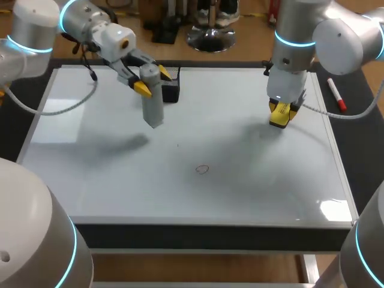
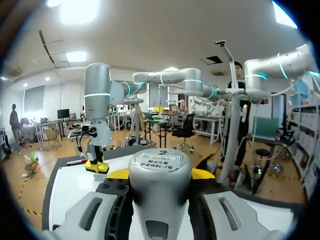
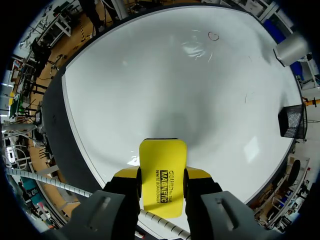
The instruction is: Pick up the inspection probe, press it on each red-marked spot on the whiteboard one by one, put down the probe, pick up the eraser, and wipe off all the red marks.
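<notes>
The grey cylindrical probe (image 1: 153,101) hangs tilted above the whiteboard's (image 1: 120,180) far left part, with my left gripper (image 1: 153,81) shut on its upper end. In the left wrist view the probe (image 2: 160,185) fills the gap between the yellow fingertips (image 2: 119,173). My right gripper (image 1: 279,111) stands over the board's far right, shut on the yellow eraser (image 1: 279,115), whose lower end is at or just above the board. The eraser (image 3: 161,172) sits between the right fingers. A small ring mark (image 1: 203,169) lies near the board's middle, also seen as a ring (image 3: 213,36) far ahead of the eraser.
A black holder (image 1: 170,91) stands at the board's far edge just behind the probe. A red marker pen (image 1: 336,95) lies off the board on the dark table at the right. A faint tiny tick (image 1: 177,144) is on the board above the ring.
</notes>
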{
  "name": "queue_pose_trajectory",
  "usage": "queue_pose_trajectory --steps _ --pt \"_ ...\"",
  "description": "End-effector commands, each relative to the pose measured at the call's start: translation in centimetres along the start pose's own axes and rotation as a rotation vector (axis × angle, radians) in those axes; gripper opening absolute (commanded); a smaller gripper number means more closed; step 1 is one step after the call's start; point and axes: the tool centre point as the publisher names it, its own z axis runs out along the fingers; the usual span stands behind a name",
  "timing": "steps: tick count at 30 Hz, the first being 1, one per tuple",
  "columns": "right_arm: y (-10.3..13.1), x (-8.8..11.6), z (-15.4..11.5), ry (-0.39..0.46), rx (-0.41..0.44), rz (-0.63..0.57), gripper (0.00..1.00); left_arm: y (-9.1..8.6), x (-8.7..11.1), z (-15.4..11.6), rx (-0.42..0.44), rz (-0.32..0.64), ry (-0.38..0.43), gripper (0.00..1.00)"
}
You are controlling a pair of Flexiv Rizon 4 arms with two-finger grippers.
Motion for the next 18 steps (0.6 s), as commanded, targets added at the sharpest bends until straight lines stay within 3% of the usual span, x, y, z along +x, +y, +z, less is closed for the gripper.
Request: queue_pose_trajectory --steps 1,18 --pt "0.0 0.1 -0.1 0.002 0.002 -0.002 0.0 -0.7 0.1 -2.3 -0.007 -0.002 0.001 0.0" --pt "0.0 0.1 -0.1 0.002 0.002 -0.002 0.0 -0.4 -0.5 -10.5 -0.004 -0.018 -0.061 0.0"
